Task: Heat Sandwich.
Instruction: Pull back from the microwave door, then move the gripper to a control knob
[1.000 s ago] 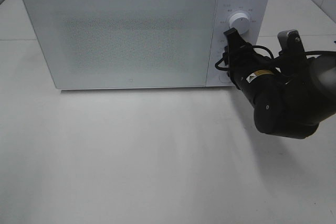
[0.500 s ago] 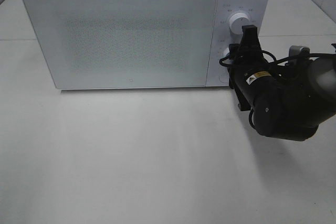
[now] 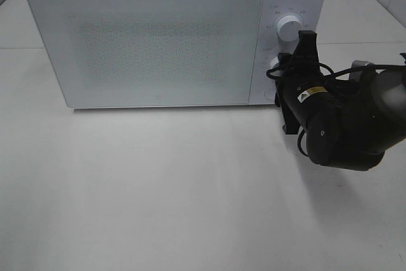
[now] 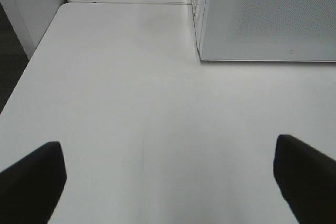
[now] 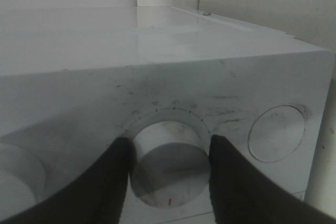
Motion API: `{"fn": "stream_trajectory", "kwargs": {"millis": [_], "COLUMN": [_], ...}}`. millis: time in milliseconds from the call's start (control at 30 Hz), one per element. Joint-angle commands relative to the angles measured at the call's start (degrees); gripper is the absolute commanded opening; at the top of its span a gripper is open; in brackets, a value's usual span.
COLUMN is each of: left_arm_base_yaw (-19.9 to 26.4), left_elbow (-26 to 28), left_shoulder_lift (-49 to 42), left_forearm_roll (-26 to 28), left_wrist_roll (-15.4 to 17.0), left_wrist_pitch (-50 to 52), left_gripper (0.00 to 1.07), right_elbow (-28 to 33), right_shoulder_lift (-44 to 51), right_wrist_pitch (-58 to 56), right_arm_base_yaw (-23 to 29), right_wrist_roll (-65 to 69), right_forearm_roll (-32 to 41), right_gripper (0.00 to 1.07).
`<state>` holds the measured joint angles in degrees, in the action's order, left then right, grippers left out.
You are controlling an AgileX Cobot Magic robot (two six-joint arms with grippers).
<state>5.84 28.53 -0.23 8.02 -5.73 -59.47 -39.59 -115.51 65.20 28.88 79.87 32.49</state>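
At the panel of the white microwave (image 3: 158,42), the right claw (image 5: 170,149) clamps the lower knob (image 5: 167,142); the left claw (image 4: 169,148) gapes.

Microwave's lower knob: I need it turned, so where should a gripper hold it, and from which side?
Pinch the lower knob by its round side wall, a finger on each opposite side, coming straight at the microwave's control panel from the front. It is a short cylinder standing out of the panel. The right gripper holds it so.
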Motion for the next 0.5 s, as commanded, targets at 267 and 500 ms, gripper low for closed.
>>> {"fn": "stream_trajectory", "kwargs": {"millis": [267,500], "left_arm_base_yaw": [0.17,0.17], "left_elbow": [-0.17,-0.17], "left_shoulder_lift": [-1.6,-1.6], "left_forearm_roll": [0.06,0.06], "left_wrist_roll": [0.06,0.06], "left_wrist_pitch": [0.11,0.11], "left_gripper": [1.03,1.03], "right_elbow": [-1.09,-1.09], "right_shoulder_lift": [0.97,0.97], "right_wrist_pitch": [7.39,7.73], "right_arm_base_yaw": [-0.23,-0.23], "right_wrist_roll": [0.06,0.06], "right_forearm_roll": [-2.52,-2.29], "right_gripper": [0.16,0.29]}}
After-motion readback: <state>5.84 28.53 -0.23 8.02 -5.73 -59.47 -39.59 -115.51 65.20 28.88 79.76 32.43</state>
